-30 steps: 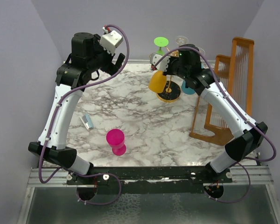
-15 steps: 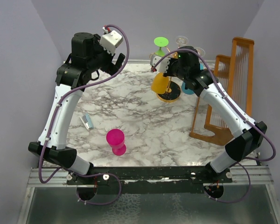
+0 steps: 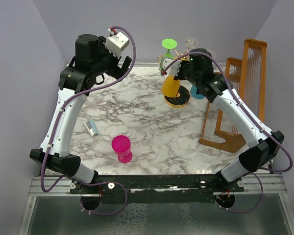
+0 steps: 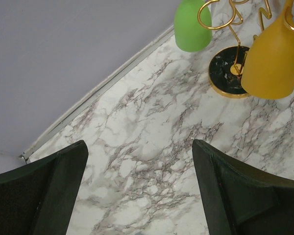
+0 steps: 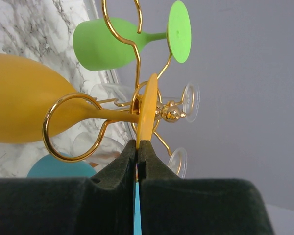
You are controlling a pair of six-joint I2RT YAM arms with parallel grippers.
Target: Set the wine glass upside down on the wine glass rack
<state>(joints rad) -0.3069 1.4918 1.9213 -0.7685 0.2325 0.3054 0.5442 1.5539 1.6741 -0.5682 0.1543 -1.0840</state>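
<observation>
Marble table [image 3: 147,122] bears pink glass [image 3: 121,148], gold rack [image 3: 181,102], wooden frame [image 3: 225,139].

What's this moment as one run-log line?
right end effector: shut on yellow glass foot | stem at rack ring | left end effector: open, idle

From above, the right arm [image 3: 229,100] hides the wine glass rack [image 3: 178,102] pole and most of a teal glass [image 3: 198,94].
</observation>
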